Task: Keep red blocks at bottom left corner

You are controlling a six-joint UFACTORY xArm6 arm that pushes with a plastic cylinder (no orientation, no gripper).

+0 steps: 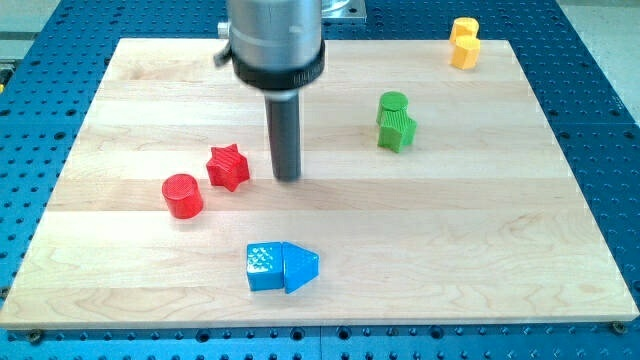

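Observation:
A red star block and a red cylinder sit close together left of the board's middle. My tip rests on the board just right of the red star, a small gap apart from it. The rod rises to the arm's grey head at the view's top.
Two blue blocks touch near the view's bottom: a cube and a pointed block. Two green blocks stand together right of the middle. Two yellow blocks sit at the top right corner of the wooden board.

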